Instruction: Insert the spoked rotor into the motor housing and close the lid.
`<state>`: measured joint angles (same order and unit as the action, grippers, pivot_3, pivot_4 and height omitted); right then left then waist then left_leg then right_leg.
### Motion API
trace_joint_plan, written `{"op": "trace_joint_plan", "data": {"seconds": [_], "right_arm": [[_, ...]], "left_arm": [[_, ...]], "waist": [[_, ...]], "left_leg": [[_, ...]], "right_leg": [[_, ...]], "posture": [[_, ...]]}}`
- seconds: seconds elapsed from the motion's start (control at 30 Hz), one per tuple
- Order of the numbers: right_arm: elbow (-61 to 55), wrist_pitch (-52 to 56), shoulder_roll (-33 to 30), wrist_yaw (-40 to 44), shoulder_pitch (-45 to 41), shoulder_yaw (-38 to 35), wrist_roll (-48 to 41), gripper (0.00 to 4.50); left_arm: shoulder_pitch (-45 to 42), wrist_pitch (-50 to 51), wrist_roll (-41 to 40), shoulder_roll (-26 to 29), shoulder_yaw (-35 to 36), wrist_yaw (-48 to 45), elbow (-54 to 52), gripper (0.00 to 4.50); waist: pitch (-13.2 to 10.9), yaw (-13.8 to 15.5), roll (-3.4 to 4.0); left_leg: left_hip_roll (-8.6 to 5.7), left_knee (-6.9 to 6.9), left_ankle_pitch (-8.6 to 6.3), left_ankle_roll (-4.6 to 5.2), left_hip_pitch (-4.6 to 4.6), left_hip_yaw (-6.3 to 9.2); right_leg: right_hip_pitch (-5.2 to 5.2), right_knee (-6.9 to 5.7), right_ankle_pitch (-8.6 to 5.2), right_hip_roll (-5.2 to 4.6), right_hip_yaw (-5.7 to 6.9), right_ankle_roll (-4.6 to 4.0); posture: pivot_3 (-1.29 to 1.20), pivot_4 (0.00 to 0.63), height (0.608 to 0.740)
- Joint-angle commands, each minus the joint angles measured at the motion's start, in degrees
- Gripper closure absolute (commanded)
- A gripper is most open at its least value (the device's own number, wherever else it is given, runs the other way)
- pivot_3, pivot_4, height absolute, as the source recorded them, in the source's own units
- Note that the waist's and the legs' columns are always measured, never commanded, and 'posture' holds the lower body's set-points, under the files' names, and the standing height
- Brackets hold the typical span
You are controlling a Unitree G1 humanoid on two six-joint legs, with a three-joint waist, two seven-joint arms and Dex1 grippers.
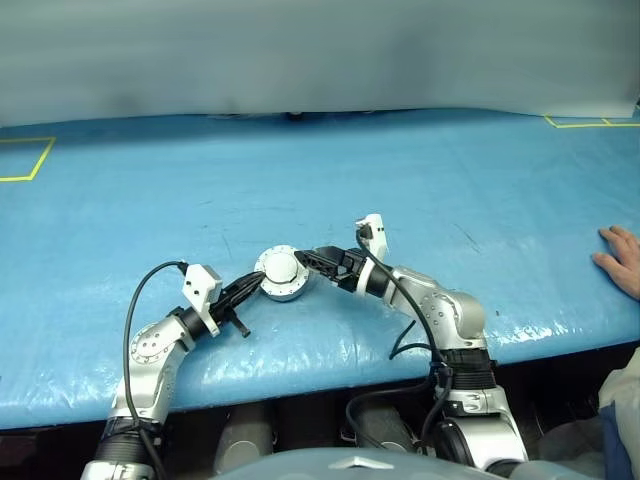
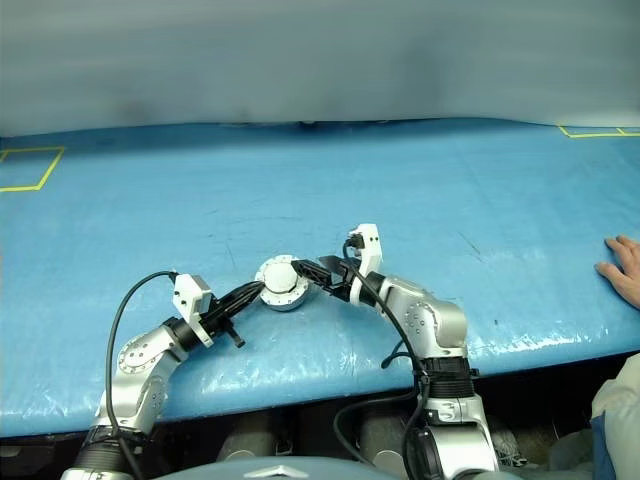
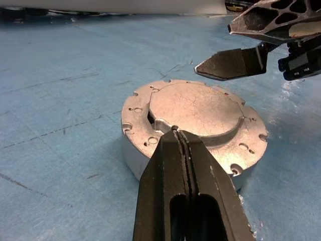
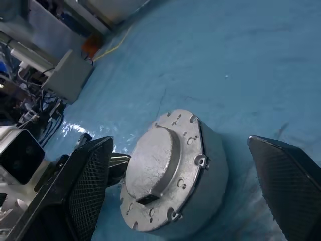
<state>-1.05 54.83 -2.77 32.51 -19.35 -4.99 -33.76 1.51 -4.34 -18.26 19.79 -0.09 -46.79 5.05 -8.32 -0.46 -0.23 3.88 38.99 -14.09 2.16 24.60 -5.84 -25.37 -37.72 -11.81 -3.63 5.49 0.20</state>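
The housing (image 1: pixel 283 274) rests on the blue table cover (image 1: pixel 420 190) between the two grippers, with the lid (image 3: pixel 194 109) closed flat over it, smooth face up. The left gripper (image 3: pixel 176 131) has its fingers pressed together, tips touching the lid's near edge. The right gripper (image 4: pixel 180 165) is spread wide, one finger on each side of the housing and clear of it; a person's hand (image 1: pixel 622 258) lies at the table's right edge.

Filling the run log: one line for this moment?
lid: closed on motor housing | left end effector: shut, at rim | right end effector: open
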Motion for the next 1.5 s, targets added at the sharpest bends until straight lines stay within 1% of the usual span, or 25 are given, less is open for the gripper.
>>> {"op": "trace_joint_plan", "data": {"seconds": [0.03, 0.23, 0.43, 0.53, 0.6, 0.77, 0.8, 0.83, 0.9, 1.07, 1.2, 1.37, 1.5], "right_arm": [[0.19, 2.73, 1.32, -1.50, 0.42, -1.59, -3.57, 0.02], [3.15, 4.61, 3.10, -2.81, 1.06, -1.84, -5.62, 0.02], [6.70, 5.29, 4.46, -4.15, 0.75, -3.67, -7.36, 0.02], [8.38, 5.73, 5.75, -4.77, 0.49, -6.62, -10.22, 0.67], [8.67, 6.09, 6.15, -4.95, 0.28, -7.71, -11.36, 1.33], [8.13, 6.40, 5.38, -5.14, 0.52, -5.97, -10.71, 2.97], [7.95, 6.42, 5.22, -5.22, 0.62, -5.57, -10.54, 3.25], [7.65, 6.16, 4.82, -5.17, 0.77, -4.70, -9.91, 3.34], [7.46, 5.72, 4.27, -5.02, 0.95, -3.56, -9.12, 3.34], [7.95, 5.40, 4.19, -5.12, 0.93, -3.42, -9.48, 3.34], [8.20, 5.61, 4.74, -5.55, 0.99, -4.08, -10.21, 3.34], [9.73, 6.33, 7.55, -7.63, 0.29, -9.68, -15.19, 3.34], [9.49, 6.61, 8.96, -9.33, -0.31, -12.74, -18.43, 3.34]], "left_arm": [[0.69, 0.57, 0.74, -0.33, -1.67, -0.47, 0.00, 4.50], [0.67, 0.29, 0.91, -0.27, -1.63, -0.35, 0.09, 4.50], [1.01, 0.08, 1.07, -0.16, -1.62, -0.03, -0.14, 4.50], [1.34, -0.08, 1.21, -0.04, -1.53, 0.23, -0.14, 4.50], [1.47, -0.13, 1.20, 0.02, -1.56, 0.30, -0.08, 4.50], [1.46, -0.27, 1.29, 0.01, -1.74, 0.41, 0.18, 4.50], [1.42, -0.28, 1.29, 0.00, -1.75, 0.40, 0.21, 4.50], [1.38, -0.27, 1.28, -0.01, -1.77, 0.40, 0.25, 4.50], [1.32, -0.25, 1.26, -0.04, -1.79, 0.39, 0.30, 4.50], [1.10, 0.06, 0.41, -1.01, -0.92, 1.59, 0.40, 4.50], [-0.04, 2.22, -8.21, -6.35, 4.74, 4.80, -1.17, 4.50], [0.85, 9.08, -17.05, -8.23, 8.69, 4.93, -4.37, 4.50], [2.02, 12.51, -19.60, -9.09, 10.19, 6.26, -5.45, 4.50]], "waist": [[0.00, -0.03, 0.00], [-0.01, -0.03, 0.01], [-0.01, -0.04, 0.01], [-0.01, -0.06, 0.01], [-0.01, -0.08, 0.02], [-0.02, -0.12, 0.03], [-0.02, -0.13, 0.04], [-0.02, -0.13, 0.04], [-0.03, -0.14, 0.05], [-0.03, -0.12, 0.05], [-0.04, -0.24, 0.01], [-0.05, -0.69, 0.00], [-0.06, -0.69, -0.01]], "left_leg": [[0.00, 0.00, 0.00, 0.00, 0.00, 0.00], [0.00, 0.00, 0.00, 0.00, 0.00, 0.01], [-0.01, 0.00, 0.00, 0.01, 0.01, 0.01], [0.00, 0.00, 0.00, 0.01, -0.01, 0.03], [0.00, 0.00, 0.00, 0.01, 0.03, 0.03], [0.00, -0.04, 0.00, 0.01, 0.07, 0.02], [0.00, -0.05, 0.00, 0.01, 0.06, 0.02], [0.00, -0.05, 0.00, 0.01, 0.06, 0.02], [0.00, -0.04, 0.00, 0.01, 0.05, 0.03], [0.00, -0.04, 0.00, 0.01, 0.04, 0.03], [0.00, -0.02, 0.00, 0.02, 0.06, 0.02], [0.08, -0.08, 0.00, 0.02, 0.09, 0.03], [0.05, -0.16, 0.00, 0.01, 0.11, 0.05]], "right_leg": [[0.00, 0.00, 0.00, 0.00, 0.00, 0.00], [-0.01, 0.02, 0.00, 0.00, 0.00, 0.01], [0.00, 0.03, 0.01, 0.00, 0.00, 0.02], [-0.02, 0.04, 0.00, 0.01, 0.00, 0.02], [-0.01, 0.03, 0.01, 0.01, -0.01, 0.02], [-0.03, 0.04, 0.01, 0.02, -0.01, 0.03], [-0.02, 0.04, 0.01, 0.02, -0.01, 0.03], [-0.03, 0.04, 0.01, 0.02, -0.01, 0.03], [-0.03, 0.04, 0.00, 0.02, -0.01, 0.02], [-0.03, 0.04, 0.01, 0.01, -0.02, 0.03], [-0.02, 0.04, 0.03, 0.01, -0.04, 0.07], [-0.07, 0.01, 0.14, 0.15, -0.02, 0.25], [-0.08, 0.03, 0.11, 0.16, -0.03, 0.29]], "posture": [[0.00, 0.150, 0.740], [0.00, 0.150, 0.740], [0.00, 0.150, 0.740], [0.00, 0.150, 0.740], [0.00, 0.150, 0.740], [0.00, 0.150, 0.740], [0.00, 0.150, 0.740], [0.00, 0.150, 0.740], [0.00, 0.150, 0.740], [0.00, 0.150, 0.740], [0.00, 0.150, 0.740], [0.00, 0.150, 0.740], [0.00, 0.150, 0.740]]}}
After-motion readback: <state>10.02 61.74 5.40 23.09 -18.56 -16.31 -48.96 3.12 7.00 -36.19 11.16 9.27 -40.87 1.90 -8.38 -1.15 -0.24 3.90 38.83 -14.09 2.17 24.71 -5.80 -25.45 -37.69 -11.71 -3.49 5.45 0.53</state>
